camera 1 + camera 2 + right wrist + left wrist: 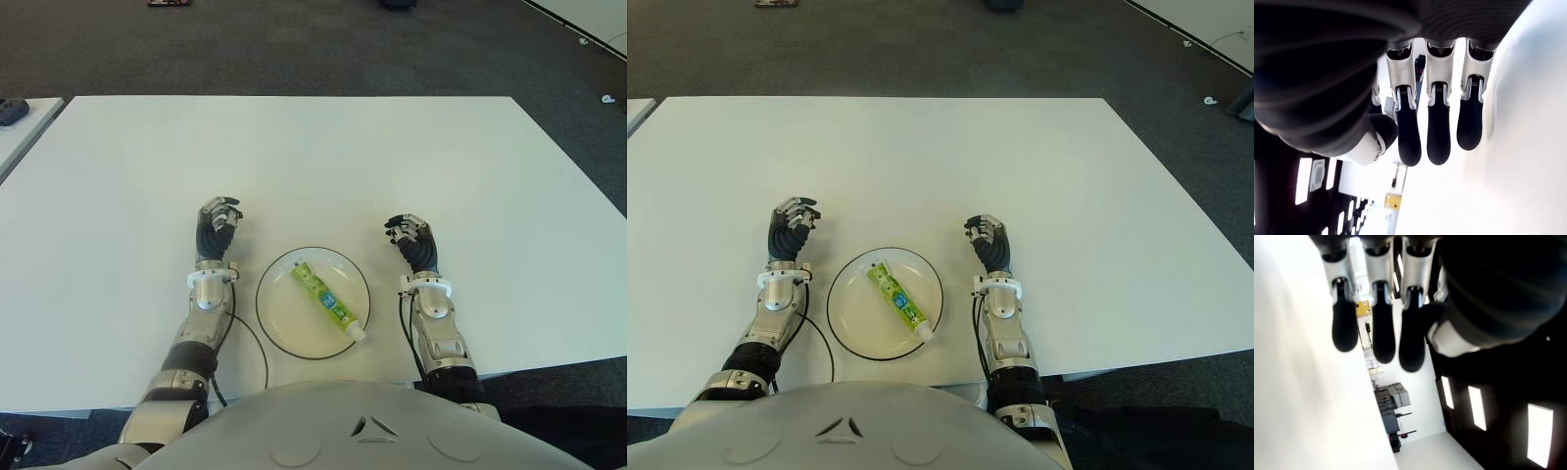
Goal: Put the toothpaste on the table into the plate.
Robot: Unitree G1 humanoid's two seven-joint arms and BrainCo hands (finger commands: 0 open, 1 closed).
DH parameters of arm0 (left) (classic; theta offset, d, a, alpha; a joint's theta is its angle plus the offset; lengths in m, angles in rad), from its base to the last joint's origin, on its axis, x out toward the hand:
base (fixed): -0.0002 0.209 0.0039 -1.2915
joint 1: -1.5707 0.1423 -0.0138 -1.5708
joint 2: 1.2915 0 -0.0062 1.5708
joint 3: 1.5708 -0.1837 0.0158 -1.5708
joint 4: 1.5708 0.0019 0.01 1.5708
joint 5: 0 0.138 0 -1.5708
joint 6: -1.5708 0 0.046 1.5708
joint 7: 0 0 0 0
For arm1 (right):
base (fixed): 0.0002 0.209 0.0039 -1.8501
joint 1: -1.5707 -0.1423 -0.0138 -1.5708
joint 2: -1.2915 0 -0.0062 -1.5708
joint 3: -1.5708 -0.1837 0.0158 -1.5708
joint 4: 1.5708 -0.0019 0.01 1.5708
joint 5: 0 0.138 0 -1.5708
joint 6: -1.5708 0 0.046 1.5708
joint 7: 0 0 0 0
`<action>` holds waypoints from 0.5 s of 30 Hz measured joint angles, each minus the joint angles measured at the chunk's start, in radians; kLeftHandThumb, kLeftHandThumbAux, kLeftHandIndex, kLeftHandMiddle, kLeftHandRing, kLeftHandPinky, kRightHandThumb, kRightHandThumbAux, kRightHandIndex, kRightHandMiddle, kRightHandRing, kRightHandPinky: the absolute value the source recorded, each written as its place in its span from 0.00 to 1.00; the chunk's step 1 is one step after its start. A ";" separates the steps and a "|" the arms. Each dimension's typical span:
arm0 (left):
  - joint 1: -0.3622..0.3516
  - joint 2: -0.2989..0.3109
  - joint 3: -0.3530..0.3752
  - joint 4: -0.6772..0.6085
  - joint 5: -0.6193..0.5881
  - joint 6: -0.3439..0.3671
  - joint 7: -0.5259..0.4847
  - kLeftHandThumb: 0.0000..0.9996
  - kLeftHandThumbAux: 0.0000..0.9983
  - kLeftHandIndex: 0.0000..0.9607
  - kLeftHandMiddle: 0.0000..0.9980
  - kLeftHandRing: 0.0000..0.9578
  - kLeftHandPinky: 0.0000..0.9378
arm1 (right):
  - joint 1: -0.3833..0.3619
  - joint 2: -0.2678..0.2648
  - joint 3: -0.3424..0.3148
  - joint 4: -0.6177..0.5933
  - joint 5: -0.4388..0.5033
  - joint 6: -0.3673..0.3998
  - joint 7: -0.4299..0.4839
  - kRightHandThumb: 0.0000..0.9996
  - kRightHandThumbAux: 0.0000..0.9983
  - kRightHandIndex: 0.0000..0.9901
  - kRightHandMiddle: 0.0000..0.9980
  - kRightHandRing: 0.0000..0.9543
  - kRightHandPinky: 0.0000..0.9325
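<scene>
Green toothpaste (327, 300) lies in plate (279, 328), between empty left hand (217, 226) and right hand (413, 241)

Glossy plate (279, 323), matt table (294, 157), seemingly plastic toothpaste (323, 299)

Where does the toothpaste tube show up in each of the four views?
Left eye view: the toothpaste lies diagonally in the plate, between the two hands, cap toward the robot.
Right eye view: same tube in the plate, left of picture centre.
Left wrist view: not in it; only the left hand's fingers.
Right wrist view: not in it; only the right hand's fingers.
Shared landmark: the white table.
</scene>
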 measured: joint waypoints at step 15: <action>0.045 0.023 -0.029 -0.103 0.002 0.151 -0.081 0.71 0.72 0.45 0.71 0.75 0.77 | -0.002 -0.002 -0.001 0.002 0.000 0.000 0.003 0.71 0.73 0.43 0.48 0.49 0.52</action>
